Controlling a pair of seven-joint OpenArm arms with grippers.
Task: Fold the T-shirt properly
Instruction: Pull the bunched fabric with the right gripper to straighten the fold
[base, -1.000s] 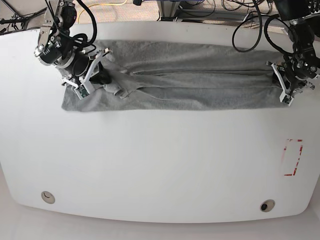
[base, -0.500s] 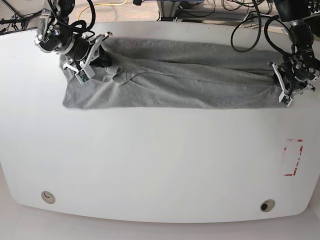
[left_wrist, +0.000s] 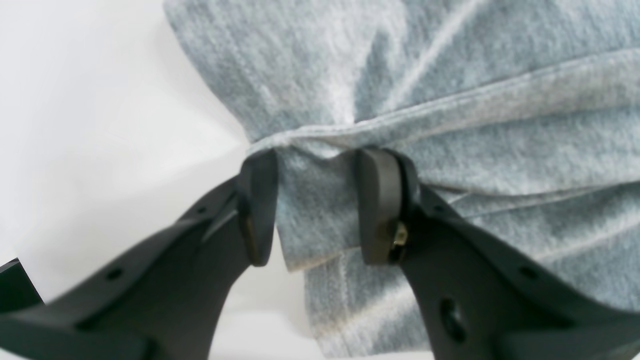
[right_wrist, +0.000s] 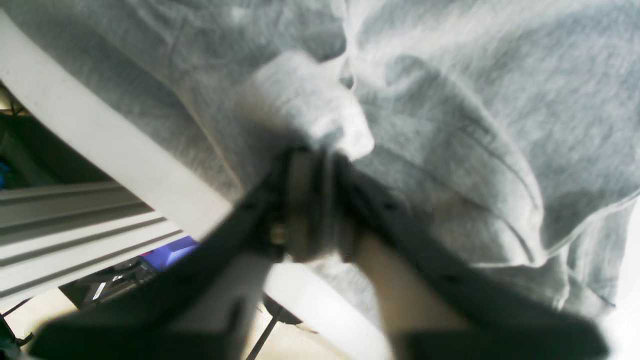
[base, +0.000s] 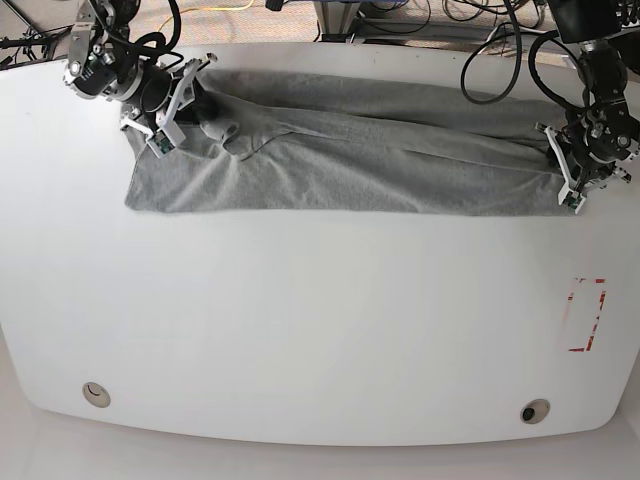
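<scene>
The T-shirt (base: 350, 150) is made of soft, fuzzy, light grey cloth. It is laid out as a long, wide band along the far edge of the white bench (base: 300, 320). Its near edge is straight and flat. Long creases and folds are seen along its far side, and a small bump of bunched cloth is seen close to the bench's far left corner. Stitched hems can be seen in the left wrist view.

The left gripper (left_wrist: 315, 205) is at the end of the T-shirt nearest the bench's right edge. Its black jaws are held part way open, and a folded edge of the cloth is seen between them. The cloth looks touched by the jaws on both sides.

The right gripper (right_wrist: 312, 200) is at the other end, close to the far left corner. Its picture is blurry. A lump of cloth is seen right at its jaws, and the jaws are nearly shut.
</scene>
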